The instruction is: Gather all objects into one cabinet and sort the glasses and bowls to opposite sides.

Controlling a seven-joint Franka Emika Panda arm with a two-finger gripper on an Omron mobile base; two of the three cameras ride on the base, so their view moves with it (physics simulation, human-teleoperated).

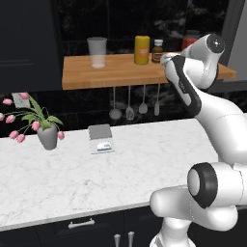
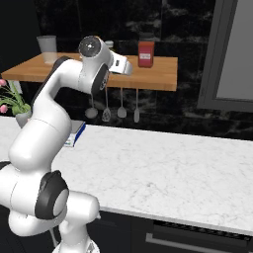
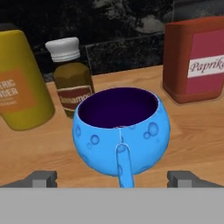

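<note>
On the light wooden shelf, the hand view shows a glossy blue cup with a bubble pattern, dark purple interior and a handle facing the camera. It stands upright toward the front edge of the shelf. The gripper is released, jaws spread wide: its two grey fingertips sit low on either side of the cup, apart from it, with the handle between them. Nothing is grasped.

Behind the cup, toward the back edge of the shelf, stand three containers: a yellow jar at the left, a small brown spice bottle with a white cap just beside it, and a red paprika box at the right. The bottle stands close behind the cup's rim; whether they touch cannot be determined.

In the left base view the arm reaches up to the right end of the shelf, covering the cup. A clear tumbler stands well apart toward the shelf's left end. Four utensils hang beneath the shelf's front edge.

On the marble counter, a grey vase with pink flowers stands near the left edge, and a small grey box lies near the back edge.
</note>
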